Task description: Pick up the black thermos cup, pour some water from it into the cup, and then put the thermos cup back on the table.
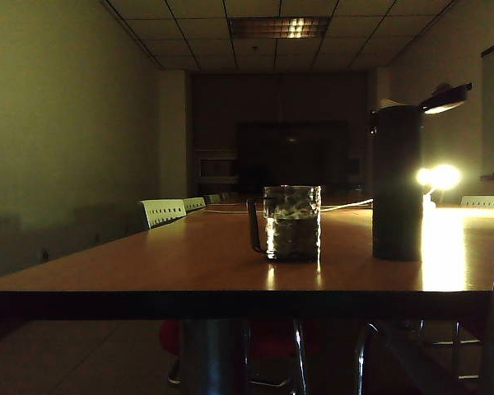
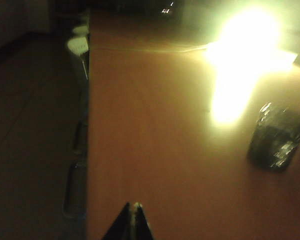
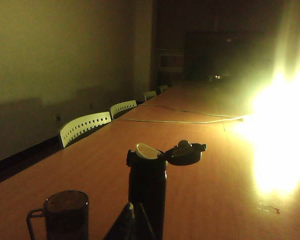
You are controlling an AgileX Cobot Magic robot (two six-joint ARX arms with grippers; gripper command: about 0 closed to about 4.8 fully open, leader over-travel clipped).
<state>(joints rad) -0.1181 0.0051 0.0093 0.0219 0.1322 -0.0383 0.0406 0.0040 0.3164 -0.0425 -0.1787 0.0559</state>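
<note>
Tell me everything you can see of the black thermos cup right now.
The black thermos cup is a tall, dark, matte cylinder standing upright on the wooden table, right of the glass mug and apart from it. Its flip lid is open, sticking out sideways from the top, baring a pale rim. Nothing grips it; the right gripper, shut, is well short of it.

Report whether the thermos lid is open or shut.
Open. The black thermos cup stands upright on the table, its flip lid swung aside, exposing the mouth.
</note>
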